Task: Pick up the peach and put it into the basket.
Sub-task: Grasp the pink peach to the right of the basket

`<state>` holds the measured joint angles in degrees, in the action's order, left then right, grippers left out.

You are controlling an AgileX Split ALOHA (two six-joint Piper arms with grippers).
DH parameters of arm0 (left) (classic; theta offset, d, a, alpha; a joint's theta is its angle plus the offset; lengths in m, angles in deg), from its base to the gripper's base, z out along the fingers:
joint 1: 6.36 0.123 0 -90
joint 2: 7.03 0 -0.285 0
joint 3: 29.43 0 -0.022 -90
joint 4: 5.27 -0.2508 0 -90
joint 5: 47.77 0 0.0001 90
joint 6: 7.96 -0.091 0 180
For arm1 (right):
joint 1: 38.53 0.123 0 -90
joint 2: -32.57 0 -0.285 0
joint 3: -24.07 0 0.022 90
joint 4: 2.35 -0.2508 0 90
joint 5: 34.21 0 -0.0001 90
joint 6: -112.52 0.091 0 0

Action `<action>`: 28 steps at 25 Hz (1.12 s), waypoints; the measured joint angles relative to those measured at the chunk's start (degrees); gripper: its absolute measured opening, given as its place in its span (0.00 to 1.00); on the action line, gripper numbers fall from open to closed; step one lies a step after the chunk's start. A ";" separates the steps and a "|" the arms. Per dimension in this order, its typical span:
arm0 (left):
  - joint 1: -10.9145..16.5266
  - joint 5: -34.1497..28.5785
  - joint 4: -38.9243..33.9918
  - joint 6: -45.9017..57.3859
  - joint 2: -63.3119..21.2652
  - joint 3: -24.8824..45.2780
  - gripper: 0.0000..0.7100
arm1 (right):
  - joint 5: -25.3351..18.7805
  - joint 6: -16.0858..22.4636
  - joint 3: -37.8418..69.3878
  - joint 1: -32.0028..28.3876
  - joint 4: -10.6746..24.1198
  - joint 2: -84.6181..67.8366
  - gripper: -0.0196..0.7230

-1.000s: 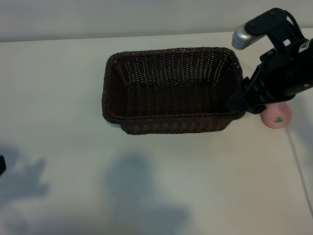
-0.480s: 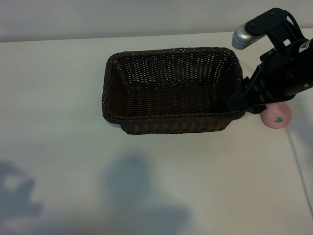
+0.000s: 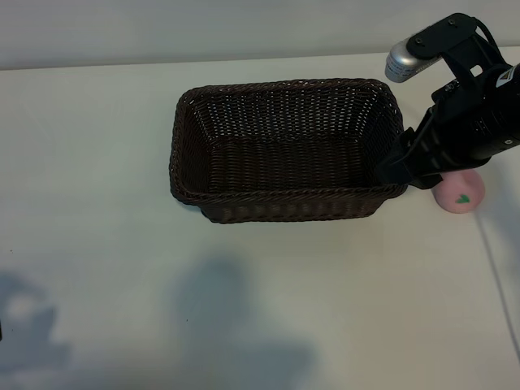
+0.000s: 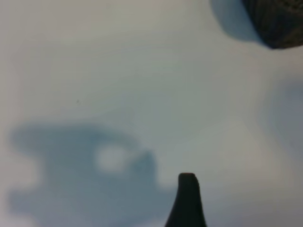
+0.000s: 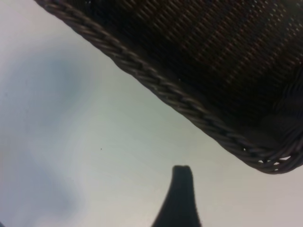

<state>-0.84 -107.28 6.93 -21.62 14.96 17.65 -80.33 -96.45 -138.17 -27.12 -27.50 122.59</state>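
Observation:
The dark brown wicker basket [image 3: 284, 150] stands empty in the middle of the white table. The pale pink peach [image 3: 461, 195], with its green leaf mark, lies on the table just right of the basket's near right corner, its upper part hidden by my right arm. My right gripper [image 3: 400, 171] hangs over that corner, left of the peach and apart from it, open and empty. The right wrist view shows one dark fingertip [image 5: 181, 177] above bare table beside the basket rim [image 5: 189, 101]. One left fingertip [image 4: 188, 187] hovers over bare table, open, far from the basket corner [image 4: 279, 23].
A thin cable [image 3: 497, 264] runs along the table's right side. The table's far edge meets a pale wall behind the basket. Arm shadows fall on the near left table [image 3: 32, 325].
The left arm's shadow at the near left has slid toward the table's near edge, and a dark bit of that arm is now lower at the view's left edge. The right arm and peach have not moved.

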 joint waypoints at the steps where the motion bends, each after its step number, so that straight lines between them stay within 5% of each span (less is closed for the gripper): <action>1: 0.00 -0.48 -0.65 0.30 0.00 0.14 0.83 | 0.00 0.00 0.00 0.00 0.00 0.00 0.83; 19: -0.64 -1.84 -1.69 2.05 0.00 0.46 0.71 | 0.00 0.00 0.00 0.00 0.17 0.00 0.83; 28: -4.79 -1.87 -3.26 2.00 -5.21 0.50 0.71 | 0.00 0.00 0.00 0.00 0.17 0.00 0.83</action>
<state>-5.63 -109.15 3.67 -19.62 9.75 18.15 -80.33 -96.45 -138.17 -27.12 -27.33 122.59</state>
